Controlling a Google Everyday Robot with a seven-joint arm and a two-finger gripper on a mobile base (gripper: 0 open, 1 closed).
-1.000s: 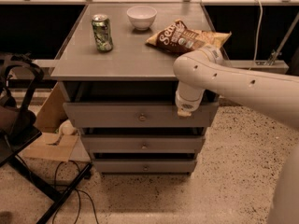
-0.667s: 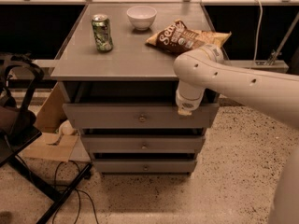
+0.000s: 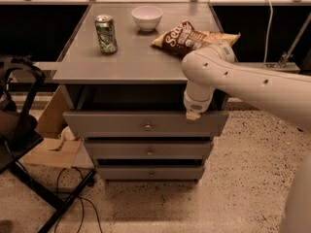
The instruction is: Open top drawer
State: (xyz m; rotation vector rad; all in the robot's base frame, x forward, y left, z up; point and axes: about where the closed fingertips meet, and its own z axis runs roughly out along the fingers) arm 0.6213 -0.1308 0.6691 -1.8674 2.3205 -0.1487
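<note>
The top drawer (image 3: 112,123) is the widest grey front of the three, with a small round metal knob (image 3: 147,127) at its centre. Its front stands forward of the two lower drawers, and a dark gap shows between it and the tabletop. My gripper (image 3: 193,113) hangs at the end of the white arm (image 3: 252,84). It sits at the upper edge of the top drawer's front, to the right of the knob. The arm's wrist hides most of the gripper.
On the grey tabletop (image 3: 136,62) stand a green can (image 3: 106,34), a white bowl (image 3: 147,17) and a chip bag (image 3: 194,37). The middle drawer (image 3: 149,149) and bottom drawer (image 3: 149,173) are shut. A black chair frame (image 3: 19,130), cardboard (image 3: 51,144) and cables (image 3: 73,198) are on the left.
</note>
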